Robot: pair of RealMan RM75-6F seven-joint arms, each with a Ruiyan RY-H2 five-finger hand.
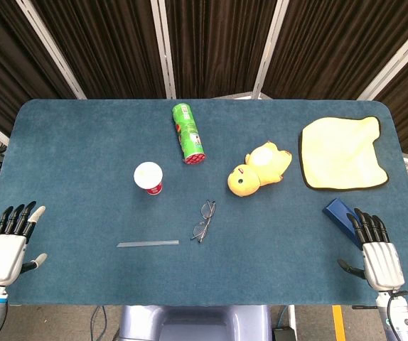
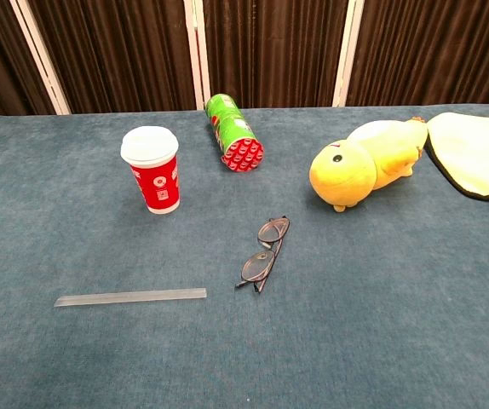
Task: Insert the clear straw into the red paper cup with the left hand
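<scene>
Left hand [image 1: 8,245] open, empty, apart from clear straw [image 1: 147,244].

The table [image 1: 83,142] is covered in teal-blue cloth. The paper cup [image 2: 154,179] is red with small white marks under a white lid; the straw [image 2: 130,297] is clear, greyish. At 12 o'clock lies a green can [image 2: 230,133] with a red end. Yellow plush toy [image 2: 362,164]; yellow cloth [image 1: 342,153] edged black; possibly dark-framed glasses [image 2: 263,252].
</scene>
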